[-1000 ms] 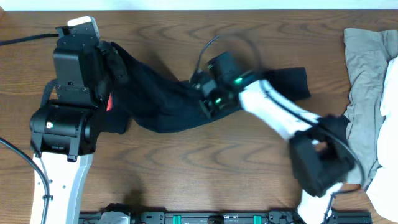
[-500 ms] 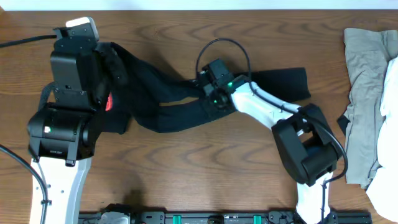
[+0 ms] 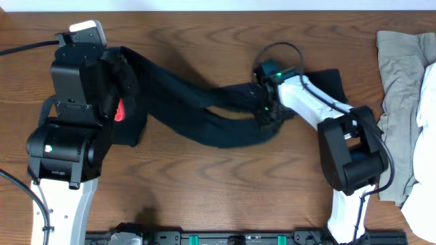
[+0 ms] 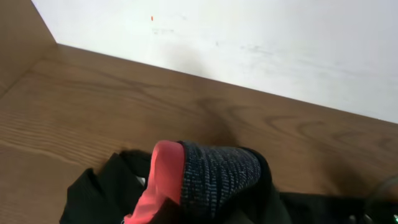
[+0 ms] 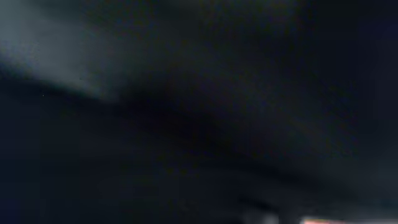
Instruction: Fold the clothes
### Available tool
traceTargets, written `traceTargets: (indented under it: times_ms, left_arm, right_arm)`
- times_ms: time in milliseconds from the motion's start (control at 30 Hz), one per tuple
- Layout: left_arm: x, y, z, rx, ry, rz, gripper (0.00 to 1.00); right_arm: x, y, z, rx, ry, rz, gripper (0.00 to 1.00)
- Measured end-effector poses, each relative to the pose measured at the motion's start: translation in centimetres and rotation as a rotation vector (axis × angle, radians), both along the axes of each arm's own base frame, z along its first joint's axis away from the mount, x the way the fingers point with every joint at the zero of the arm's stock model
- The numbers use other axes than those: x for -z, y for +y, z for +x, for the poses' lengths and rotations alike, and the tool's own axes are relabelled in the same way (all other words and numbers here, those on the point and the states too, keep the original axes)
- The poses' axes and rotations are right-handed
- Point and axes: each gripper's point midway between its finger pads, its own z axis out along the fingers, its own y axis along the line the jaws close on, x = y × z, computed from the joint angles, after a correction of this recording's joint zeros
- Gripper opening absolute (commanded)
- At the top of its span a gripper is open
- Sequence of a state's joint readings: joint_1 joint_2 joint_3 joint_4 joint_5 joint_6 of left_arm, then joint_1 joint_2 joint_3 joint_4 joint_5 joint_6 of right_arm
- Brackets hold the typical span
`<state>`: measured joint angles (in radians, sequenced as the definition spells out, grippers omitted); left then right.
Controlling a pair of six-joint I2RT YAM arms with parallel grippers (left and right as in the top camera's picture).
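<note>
The black pants (image 3: 184, 102) lie stretched across the wooden table (image 3: 204, 177), from the left arm to a leg end at the back right (image 3: 320, 85). My left gripper (image 3: 117, 99) is mostly hidden under its own arm, shut on the waistband. In the left wrist view the grey waistband (image 4: 217, 177) with its red-orange edge (image 4: 163, 180) bunches up at the bottom, and no fingers show. My right gripper (image 3: 267, 116) presses down into the middle of the pants, shut on the fabric. Dark cloth (image 5: 199, 112) fills the whole right wrist view.
A pile of khaki clothes (image 3: 398, 75) and white clothes (image 3: 429, 102) lies at the right edge of the table. A black cable (image 3: 27, 44) runs in from the back left. A white wall (image 4: 249, 43) stands behind the table.
My right gripper has slid to the right along the pants, closed on the cloth and dragged the middle of the pants with it. The left arm has barely moved.
</note>
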<state>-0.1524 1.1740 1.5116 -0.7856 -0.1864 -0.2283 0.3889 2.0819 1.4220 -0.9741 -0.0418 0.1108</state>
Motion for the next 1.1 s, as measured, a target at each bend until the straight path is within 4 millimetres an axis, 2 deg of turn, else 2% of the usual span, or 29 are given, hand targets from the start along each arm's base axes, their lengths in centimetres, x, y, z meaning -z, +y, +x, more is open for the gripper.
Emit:
traceTargets:
  times_ms: [100, 233, 367, 500, 633, 733, 867, 933, 1000, 1100]
  left_arm:
    - [0.0, 0.0, 0.0, 0.0, 0.002, 0.0, 0.07]
    - [0.1, 0.0, 0.0, 0.0, 0.003, 0.0, 0.07]
    - [0.0, 0.0, 0.0, 0.001, 0.002, 0.001, 0.07]
    - [0.1, 0.0, 0.0, 0.008, 0.005, 0.014, 0.07]
    - [0.1, 0.0, 0.0, 0.011, 0.006, 0.02, 0.07]
    - [0.2, 0.0, -0.1, 0.011, 0.01, 0.021, 0.07]
    - [0.3, 0.0, -0.2, 0.012, 0.019, 0.022, 0.08]
    - [0.4, 0.0, -0.2, 0.012, 0.022, 0.023, 0.08]
    - [0.4, 0.0, -0.3, 0.012, 0.023, 0.023, 0.08]
    - [0.4, 0.0, -0.3, 0.012, 0.024, 0.023, 0.08]
  right_arm:
    - [-0.2, -4.2, -1.5, 0.067, 0.052, -0.16, 0.01]
    - [-1.2, -8.3, -2.1, 0.148, 0.062, -0.285, 0.03]
    - [-3.6, -10.2, -1.4, 0.229, 0.0, -0.288, 0.13]
    - [-6.3, -11.9, -0.5, 0.302, -0.083, -0.262, 0.14]
    - [-6.8, -13.4, -0.1, 0.373, -0.094, -0.222, 0.16]
    - [-6.5, -12.9, 0.8, 0.383, -0.105, -0.12, 0.3]
    - [-6.0, -9.8, 2.1, 0.308, -0.13, 0.057, 0.41]
    - [-5.5, -8.0, 2.0, 0.259, -0.125, 0.13, 0.48]
    - [-4.8, -6.2, 1.4, 0.216, -0.112, 0.181, 0.59]
    - [-3.4, -3.6, 0.0, 0.14, -0.092, 0.227, 0.65]
